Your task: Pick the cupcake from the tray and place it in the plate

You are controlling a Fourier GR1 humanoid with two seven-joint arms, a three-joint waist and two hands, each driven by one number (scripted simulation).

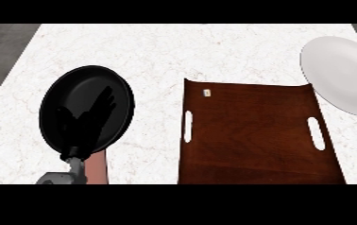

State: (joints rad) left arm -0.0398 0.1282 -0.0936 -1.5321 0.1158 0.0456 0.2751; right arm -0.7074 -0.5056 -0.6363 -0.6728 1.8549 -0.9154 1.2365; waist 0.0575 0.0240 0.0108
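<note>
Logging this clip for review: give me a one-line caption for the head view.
Left hand open over a black pan, beside a brown tray; white plate at right, no cupcake in sight.

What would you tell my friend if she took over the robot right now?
Left robot hand: open, fingers straight, over the black pan.
Right robot hand: not in view.
Brown tray: on the counter, with only a tiny pale thing near its far left corner; too small to tell if that is the cupcake.
White plate: at the right edge, nothing on it.
Done: nothing yet.
Left: pick up the cupcake, put it in the plate.
</note>
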